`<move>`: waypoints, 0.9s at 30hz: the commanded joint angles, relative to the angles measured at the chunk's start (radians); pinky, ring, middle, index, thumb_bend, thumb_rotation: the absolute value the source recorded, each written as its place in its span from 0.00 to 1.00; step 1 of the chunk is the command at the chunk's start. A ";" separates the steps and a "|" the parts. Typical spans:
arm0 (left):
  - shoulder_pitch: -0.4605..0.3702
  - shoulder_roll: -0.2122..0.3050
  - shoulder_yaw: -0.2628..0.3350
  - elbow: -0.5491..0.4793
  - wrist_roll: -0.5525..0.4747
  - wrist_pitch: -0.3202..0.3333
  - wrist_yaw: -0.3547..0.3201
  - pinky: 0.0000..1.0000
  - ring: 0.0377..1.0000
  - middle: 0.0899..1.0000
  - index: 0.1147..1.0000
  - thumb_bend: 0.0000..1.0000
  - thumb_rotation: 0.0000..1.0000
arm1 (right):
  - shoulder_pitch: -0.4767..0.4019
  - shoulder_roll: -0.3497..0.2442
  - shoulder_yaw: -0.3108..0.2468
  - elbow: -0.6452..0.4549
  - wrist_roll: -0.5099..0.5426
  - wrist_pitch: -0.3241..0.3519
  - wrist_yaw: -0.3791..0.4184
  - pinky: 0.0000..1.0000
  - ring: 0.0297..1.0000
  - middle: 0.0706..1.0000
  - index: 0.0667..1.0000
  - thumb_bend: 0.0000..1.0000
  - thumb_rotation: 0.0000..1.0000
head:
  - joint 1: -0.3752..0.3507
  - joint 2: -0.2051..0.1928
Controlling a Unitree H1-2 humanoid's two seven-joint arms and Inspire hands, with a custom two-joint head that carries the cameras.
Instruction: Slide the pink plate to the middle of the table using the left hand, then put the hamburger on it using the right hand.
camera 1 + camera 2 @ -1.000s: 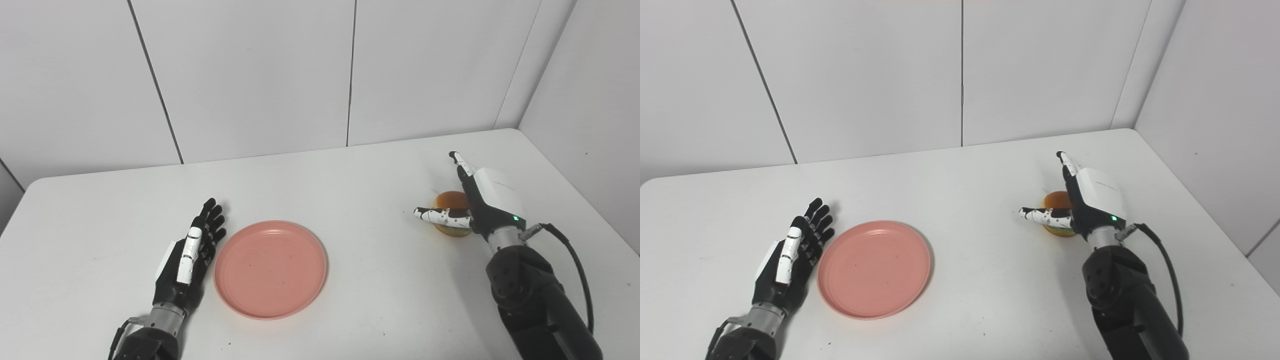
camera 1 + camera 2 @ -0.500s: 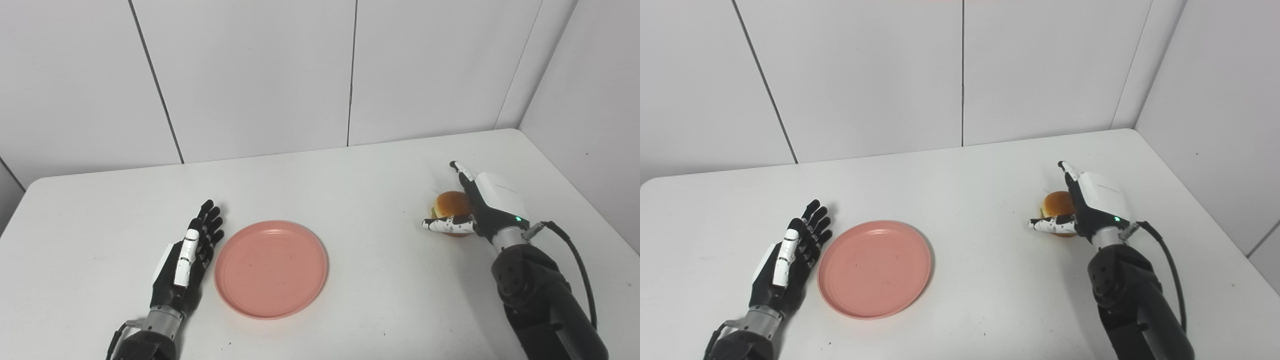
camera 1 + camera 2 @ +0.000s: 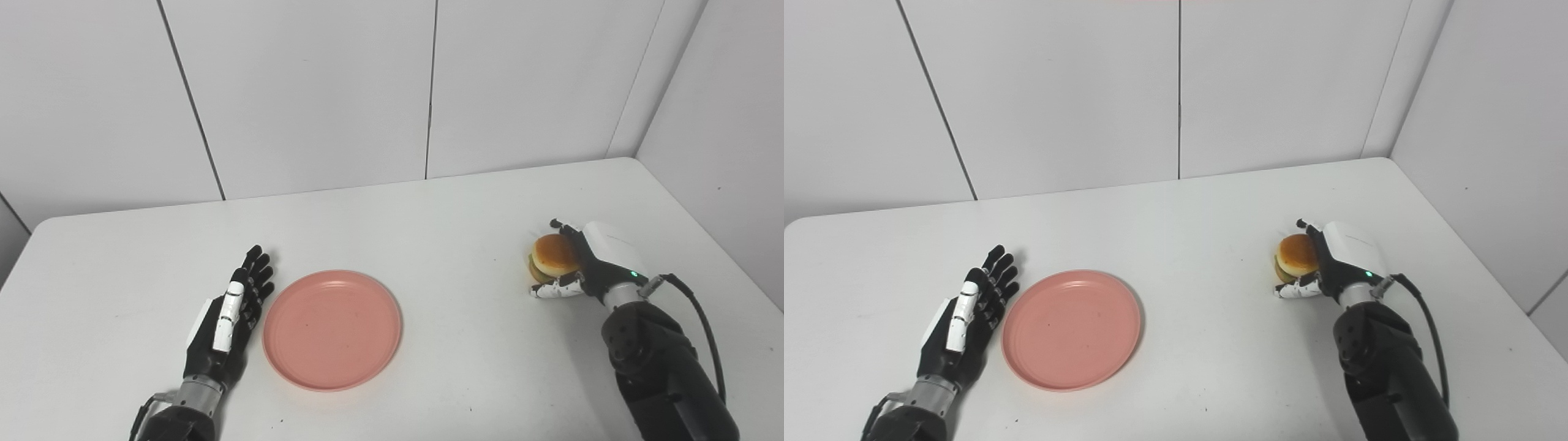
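Round, shallow pink plastic plate (image 3: 332,329) lying flat on the white surface (image 3: 429,220), left of centre, with nothing in it; only a few dark specks on its inner face. Black-and-white left hand (image 3: 229,318) resting on the surface just beside the plate's left rim, edge-on, fingers (image 3: 257,272) straight and lying close together, pointing away toward the wall, holding nothing; whether the hand touches the rim cannot be told. Small hamburger with a golden-brown bun and a greenish layer beneath (image 3: 552,257) well apart from the plate, far over on the right side of the surface, near the right edge. Right hand (image 3: 585,263) closing around it from the right: white-backed palm against the bun's right side, dark fingers curled over its far side, white speckled thumb (image 3: 551,290) lying across the near side just under the bun. Hamburger between thumb and fingers but not yet gripped, its left face uncovered. It rests on the surface. Black forearm and a cable trailing back from the right wrist toward the lower right corner.
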 commanded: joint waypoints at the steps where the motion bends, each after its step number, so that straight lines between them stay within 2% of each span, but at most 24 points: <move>1: 0.069 0.007 -0.001 0.051 0.006 0.004 -0.002 1.00 1.00 1.00 1.00 0.50 1.00 | -0.032 -0.012 -0.004 -0.014 -0.005 0.003 -0.030 0.20 0.28 0.46 0.76 0.58 0.02 | 0.001 0.000; 3: 0.068 0.005 0.000 0.054 0.000 0.005 -0.004 1.00 1.00 1.00 1.00 0.50 1.00 | -0.033 -0.010 -0.006 -0.016 0.002 0.003 -0.041 0.17 0.24 0.44 0.75 0.56 0.01 | 0.002 0.001; 4: 0.067 0.005 0.000 0.055 -0.002 0.005 -0.006 1.00 1.00 1.00 1.00 0.51 1.00 | -0.034 -0.010 -0.007 -0.016 0.005 0.003 -0.049 0.21 0.33 0.46 0.72 0.54 0.00 | 0.002 0.001; 6: 0.066 0.002 0.003 0.059 -0.011 0.002 -0.011 1.00 1.00 1.00 1.00 0.50 1.00 | -0.034 -0.008 -0.009 -0.018 0.013 0.002 -0.067 0.23 0.38 0.47 0.68 0.52 0.00 | 0.004 0.001; 8: 0.067 0.002 0.002 0.056 -0.013 0.006 -0.013 1.00 1.00 1.00 1.00 0.51 1.00 | -0.033 0.003 -0.019 -0.022 0.026 -0.002 -0.105 0.25 0.40 0.47 0.63 0.52 0.00 | 0.005 0.002; 11: 0.072 0.003 -0.001 0.044 -0.006 0.016 -0.009 1.00 1.00 1.00 1.00 0.52 1.00 | -0.028 0.006 -0.022 -0.025 0.045 -0.027 -0.160 0.24 0.39 0.47 0.59 0.53 0.00 | 0.008 0.005; 15: 0.072 0.002 -0.001 0.049 -0.007 0.006 -0.013 1.00 1.00 1.00 1.00 0.52 1.00 | -0.028 0.009 -0.023 -0.036 0.066 -0.015 -0.189 0.22 0.39 0.46 0.56 0.53 0.00 | 0.013 0.004; 18: 0.073 -0.001 -0.002 0.049 -0.008 0.007 -0.014 1.00 1.00 1.00 1.00 0.52 1.00 | -0.025 0.016 -0.029 -0.035 0.086 -0.036 -0.238 0.21 0.39 0.46 0.54 0.53 0.00 | 0.031 0.004; 21: 0.076 -0.003 -0.006 0.044 0.004 0.003 -0.006 1.00 1.00 1.00 1.00 0.52 1.00 | -0.023 0.014 -0.029 -0.033 0.109 -0.057 -0.276 0.25 0.35 0.41 0.51 0.51 0.00 | 0.053 0.004; 23: 0.074 -0.008 -0.007 0.055 0.006 -0.009 -0.005 1.00 1.00 1.00 1.00 0.52 1.00 | -0.020 0.012 -0.037 -0.027 0.140 -0.097 -0.315 0.27 0.36 0.42 0.50 0.51 0.00 | 0.093 0.002; 27: 0.072 -0.018 -0.014 0.070 0.026 -0.030 0.007 1.00 1.00 1.00 1.00 0.53 1.00 | -0.016 0.010 -0.048 -0.018 0.180 -0.149 -0.373 0.26 0.35 0.42 0.51 0.51 0.00 | 0.128 -0.001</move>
